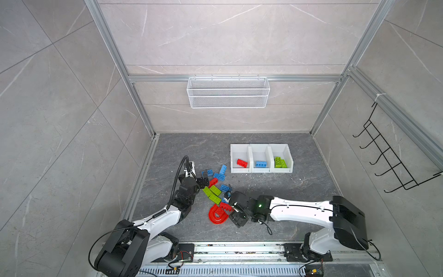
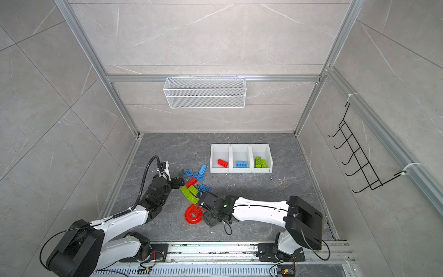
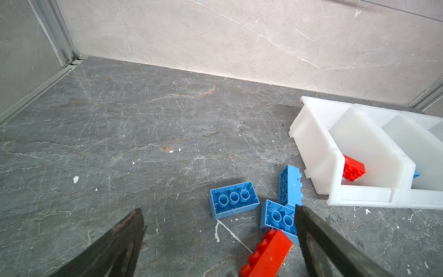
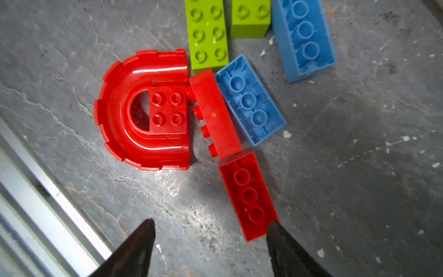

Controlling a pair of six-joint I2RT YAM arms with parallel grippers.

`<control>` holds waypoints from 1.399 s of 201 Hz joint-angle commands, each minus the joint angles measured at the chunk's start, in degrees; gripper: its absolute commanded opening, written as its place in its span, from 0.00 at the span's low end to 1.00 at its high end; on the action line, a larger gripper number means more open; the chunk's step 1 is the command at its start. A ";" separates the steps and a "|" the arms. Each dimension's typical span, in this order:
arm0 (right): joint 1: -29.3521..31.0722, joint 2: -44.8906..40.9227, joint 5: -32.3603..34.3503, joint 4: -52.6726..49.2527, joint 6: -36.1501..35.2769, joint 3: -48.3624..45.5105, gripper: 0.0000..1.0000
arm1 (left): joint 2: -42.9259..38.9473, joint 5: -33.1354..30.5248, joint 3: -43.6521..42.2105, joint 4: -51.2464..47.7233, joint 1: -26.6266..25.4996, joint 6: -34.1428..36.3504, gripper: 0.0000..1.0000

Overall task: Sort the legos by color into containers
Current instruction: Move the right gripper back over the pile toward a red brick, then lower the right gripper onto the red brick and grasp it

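Note:
Loose legos [image 1: 215, 189] in red, blue and lime green lie in a pile on the dark floor, left of the three joined white containers [image 1: 261, 146]. Those hold a red brick [image 1: 242, 163], a blue brick [image 1: 260, 164] and green bricks [image 1: 280, 162]. My left gripper [image 3: 218, 211] is open above the pile's far-left end, near upturned blue bricks [image 3: 233, 199] and a red brick [image 3: 268, 256]. My right gripper [image 4: 211, 223] is open with nothing between its fingers. An upturned red brick [image 4: 249, 194] lies by one fingertip, beside the red arch piece [image 4: 143, 110].
A white wire mesh basket [image 1: 227, 92] hangs on the back wall and a black wire hook rack [image 1: 393, 153] on the right wall. Aluminium frame rails [image 4: 36, 191] border the floor. Both arm bases sit on the front rail [image 1: 239, 249].

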 commanded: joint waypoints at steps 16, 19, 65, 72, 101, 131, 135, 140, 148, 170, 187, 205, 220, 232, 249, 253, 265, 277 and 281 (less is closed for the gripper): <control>0.09 0.25 7.56 -3.20 -1.48 1.91 0.79 | -1.29 -0.19 -0.12 2.32 0.35 -0.02 1.00; 0.02 0.15 7.16 -3.10 -1.73 1.89 0.79 | -1.28 -0.19 -0.18 2.29 0.33 0.03 1.00; -4.29 1.66 -0.06 -2.36 -4.44 1.39 0.80 | -0.76 -0.01 0.07 2.45 0.33 -0.06 1.00; -4.71 2.11 -1.17 -2.31 -5.12 1.39 0.80 | -0.82 0.01 0.14 2.34 0.41 -0.10 1.00; -7.15 4.86 -5.00 -2.01 -6.83 1.94 0.79 | -1.42 -0.35 -0.08 2.17 0.33 0.16 1.00; -8.15 7.05 -5.65 -2.23 -7.26 2.55 0.78 | -0.82 -0.48 0.13 2.15 0.40 0.12 1.00; -8.32 7.16 -5.57 -2.11 -7.13 2.48 0.78 | -0.64 -0.59 0.20 2.11 0.40 0.12 1.00; -8.52 7.38 -5.42 -2.01 -6.99 2.54 0.78 | -0.38 -0.66 0.28 2.06 0.39 0.14 1.00; -8.77 7.84 -5.29 -2.01 -6.96 2.71 0.77 | -0.08 -0.84 0.38 2.03 0.46 -0.02 1.00; -9.19 8.79 -5.12 -0.53 -6.66 2.26 0.74 | 0.12 -0.51 0.60 1.75 0.43 -0.21 0.99; -9.42 9.07 -6.59 0.68 -6.32 1.49 0.69 | 0.06 -0.75 0.61 1.66 0.42 -0.11 1.00; -9.43 8.89 -7.43 1.11 -5.78 0.82 0.64 | -0.21 -1.70 0.68 1.29 0.49 -0.46 1.00; -9.46 8.02 -7.57 1.03 -5.29 0.11 0.57 | -0.01 -1.67 0.65 1.19 0.62 -0.61 1.00; -9.43 6.95 -7.27 0.81 -4.83 -0.81 0.52 | 0.24 -1.48 0.82 1.09 0.59 -0.78 1.00; -9.51 4.73 -6.91 0.93 -3.63 -2.51 0.45 | 0.48 -1.17 1.06 0.81 0.59 -0.80 1.00; -9.52 4.09 -6.87 1.10 -3.26 -3.03 0.44 | 0.48 -1.15 1.11 0.79 0.59 -0.80 1.00; -9.61 1.74 -6.69 1.84 -2.18 -4.80 0.40 | 0.48 -1.14 1.10 0.79 0.59 -0.85 1.00; -9.76 -0.51 -6.73 2.72 -1.19 -6.41 0.38 | 0.48 -1.13 1.13 0.83 0.64 -0.81 1.00; -9.91 -1.23 -6.77 2.94 -0.85 -6.90 0.38 | 0.48 -1.12 1.07 0.81 0.60 -0.75 1.00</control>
